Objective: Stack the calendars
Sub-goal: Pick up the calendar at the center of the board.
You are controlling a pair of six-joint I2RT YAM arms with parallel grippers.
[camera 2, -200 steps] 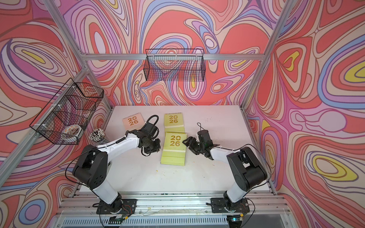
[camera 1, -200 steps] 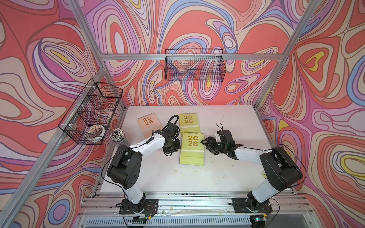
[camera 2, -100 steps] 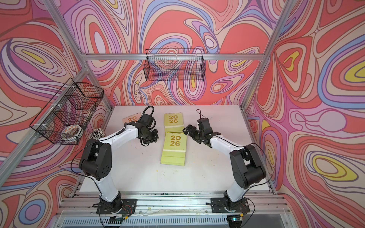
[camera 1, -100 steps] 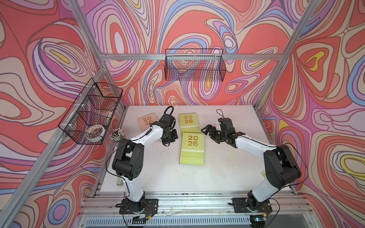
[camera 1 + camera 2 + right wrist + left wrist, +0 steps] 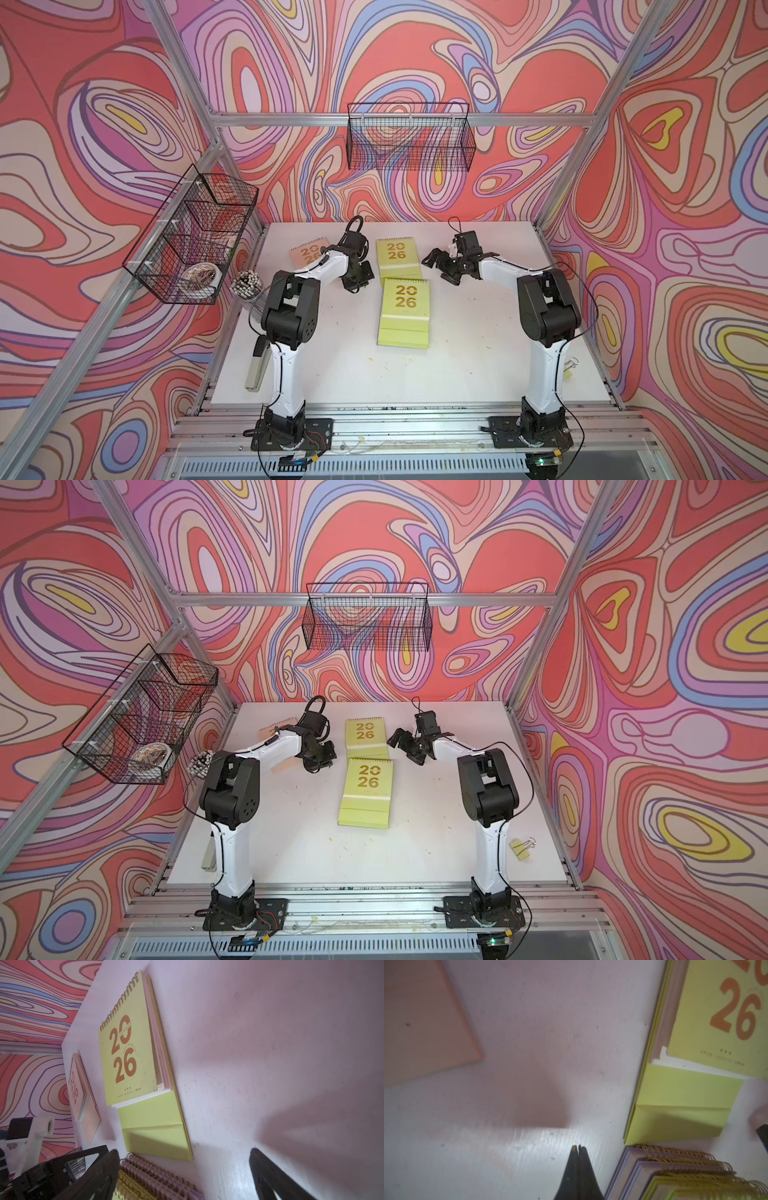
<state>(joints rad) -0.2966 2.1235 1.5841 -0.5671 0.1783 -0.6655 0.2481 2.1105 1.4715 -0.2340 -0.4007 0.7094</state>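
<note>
Flat on the white table (image 5: 478, 353), I see a centre stack of spiral-bound calendars (image 5: 404, 309), topped by a lime green cover with gold "2026", with lavender calendars (image 5: 632, 1166) beneath. A single lime green calendar (image 5: 397, 257) lies just behind it. A peach pink calendar (image 5: 304, 255) lies apart to the left, slightly turned.

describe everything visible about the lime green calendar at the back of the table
The far lime green calendar lies flat, cover up, on the white table. Its matte card cover carries a gold-brown "2026"; a gold wire spiral runs along its far edge, pale pages fan out under the cover, and a creased green base flap reaches toward the stack. Whether flap and stack touch is unclear.
</note>
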